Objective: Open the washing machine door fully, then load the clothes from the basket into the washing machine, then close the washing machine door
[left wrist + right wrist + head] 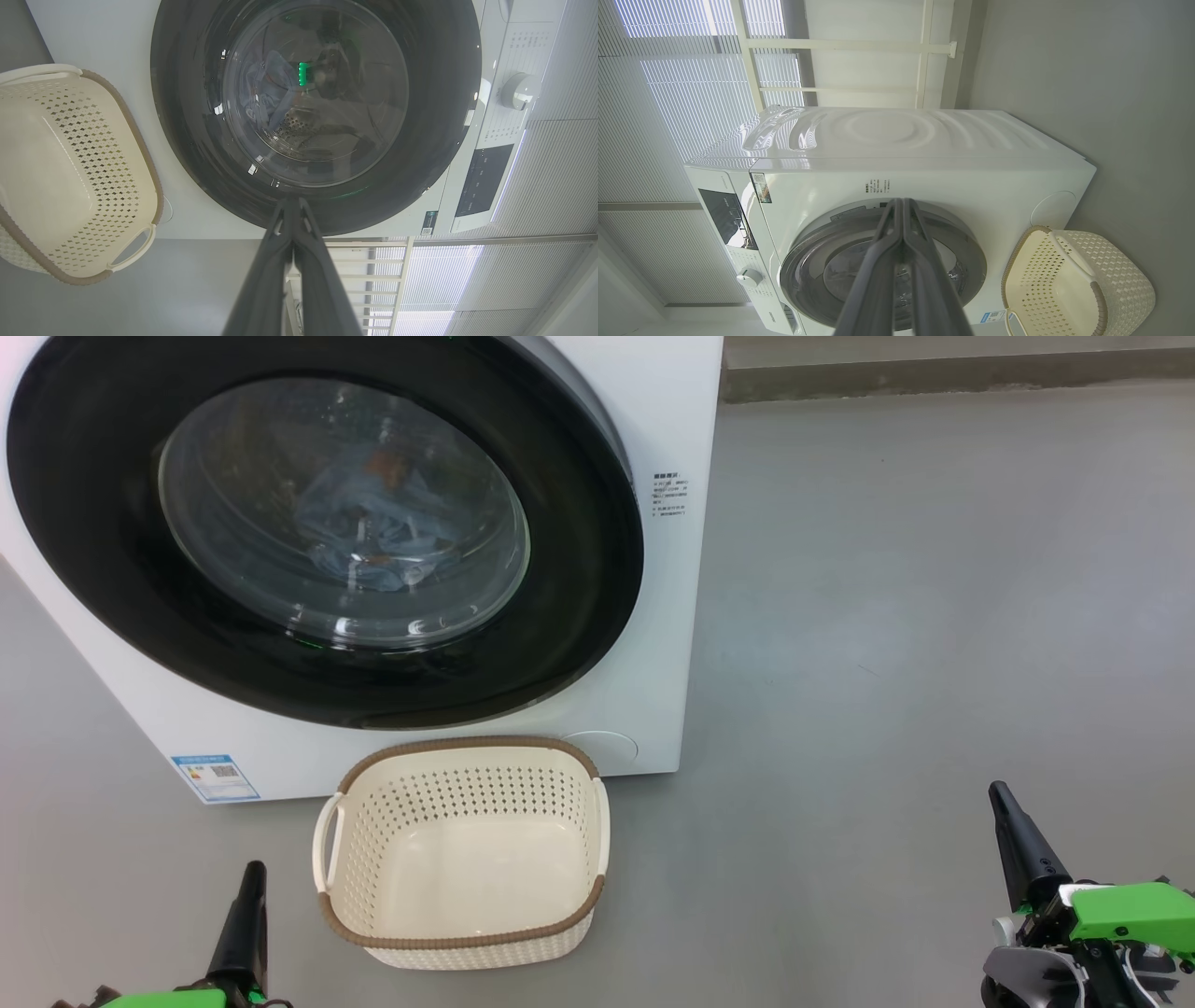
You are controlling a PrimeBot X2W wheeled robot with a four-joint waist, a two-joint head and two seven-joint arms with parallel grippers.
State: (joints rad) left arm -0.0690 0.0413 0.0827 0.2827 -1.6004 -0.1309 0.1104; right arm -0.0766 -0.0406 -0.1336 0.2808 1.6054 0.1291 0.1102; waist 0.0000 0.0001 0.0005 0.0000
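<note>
Item: washing machine door [93, 523], lying against the washing machine [653, 616] front and looking shut, though I cannot confirm the latch. Item: clothes [373, 532], a blue bundle inside the drum, behind the glass. Item: basket [467, 745], empty, on the floor [887, 616] just before the machine, below the door's lower rim. Left tool [293, 203] and right tool [902, 203]: fingers narrow, tips together, holding nothing, both low and apart from everything. Risks, as I judge them: an unlatched door springing ajar, or a left-tool sweep clipping the basket's near rim. Open room: broad floor to my right. The left side is crowded by basket and cabinet.
</note>
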